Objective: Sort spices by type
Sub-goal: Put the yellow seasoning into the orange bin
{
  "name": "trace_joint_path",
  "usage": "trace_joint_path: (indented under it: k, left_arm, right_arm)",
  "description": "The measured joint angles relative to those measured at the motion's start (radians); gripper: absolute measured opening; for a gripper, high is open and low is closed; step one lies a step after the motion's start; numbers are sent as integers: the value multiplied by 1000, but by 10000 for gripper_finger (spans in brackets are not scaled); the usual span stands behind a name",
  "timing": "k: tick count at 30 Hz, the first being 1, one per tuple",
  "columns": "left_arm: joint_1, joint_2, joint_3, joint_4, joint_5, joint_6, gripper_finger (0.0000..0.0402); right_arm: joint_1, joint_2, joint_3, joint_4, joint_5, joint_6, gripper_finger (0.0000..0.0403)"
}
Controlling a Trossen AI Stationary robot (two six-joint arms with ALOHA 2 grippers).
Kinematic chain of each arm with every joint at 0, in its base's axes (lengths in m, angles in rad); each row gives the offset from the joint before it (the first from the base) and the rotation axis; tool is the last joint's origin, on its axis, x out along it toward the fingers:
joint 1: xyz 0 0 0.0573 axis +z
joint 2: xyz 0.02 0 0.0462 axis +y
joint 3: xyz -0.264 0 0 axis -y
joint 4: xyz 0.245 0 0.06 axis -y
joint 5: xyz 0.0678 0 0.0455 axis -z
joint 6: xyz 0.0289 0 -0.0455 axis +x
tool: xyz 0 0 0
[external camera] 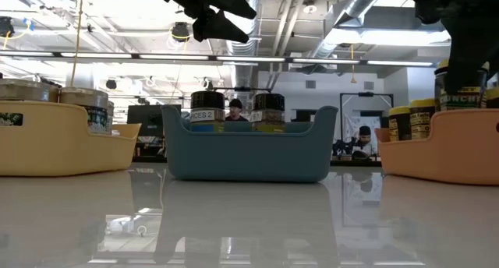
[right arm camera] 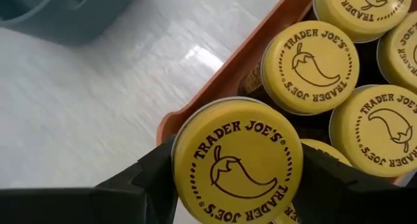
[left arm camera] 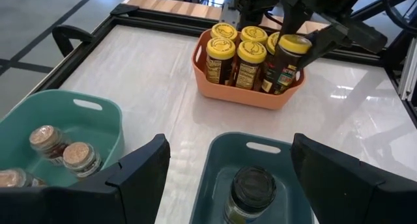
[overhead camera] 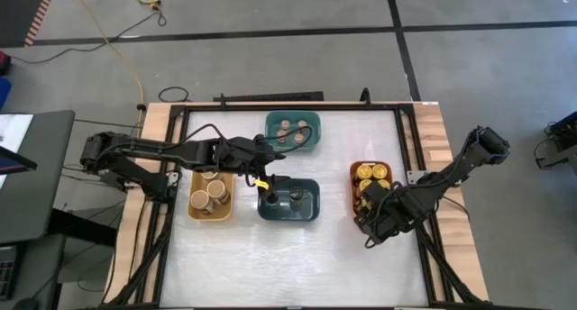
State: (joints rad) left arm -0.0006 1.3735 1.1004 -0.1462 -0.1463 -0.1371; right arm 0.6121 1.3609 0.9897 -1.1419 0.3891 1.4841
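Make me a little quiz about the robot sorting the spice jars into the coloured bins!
1. True or false: the right gripper holds a yellow-lidded jar at the orange bin.
2. Which bin is the left gripper above? A) yellow bin B) dark-blue bin C) orange bin
3. Fill in: the small brown-topped jars sit in the ____ bin.

Key:
1. True; it is tilted at the bin's edge.
2. B; its fingers are open and empty.
3. Teal.

Four bins sit on the white table — teal, yellow, dark-blue, orange — a yellow cable crosses the floor.
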Motion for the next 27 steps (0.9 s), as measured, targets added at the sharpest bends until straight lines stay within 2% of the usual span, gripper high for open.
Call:
trace_joint_path:
  k: [5, 11, 16, 21, 27]
  left_arm:
    - [0, 0, 0, 0, 0, 5, 306]
    - [0, 0, 0, 0, 0, 25, 306]
    - [0, 0, 0, 0, 0, 28, 306]
    - [0, 0, 0, -2, 0, 27, 306]
    - [0, 0, 0, -38, 0, 15, 306]
  right_arm:
    - [0, 0, 17, -13, -29, -16, 255]
    - [-17, 2, 106, -138, -61, -33, 255]
    - [-49, 13, 110, -98, -48, -125, 255]
    - [-79, 79, 111, -104, -75, -180, 255]
    - [-66, 164, 111, -103, -86, -154, 255]
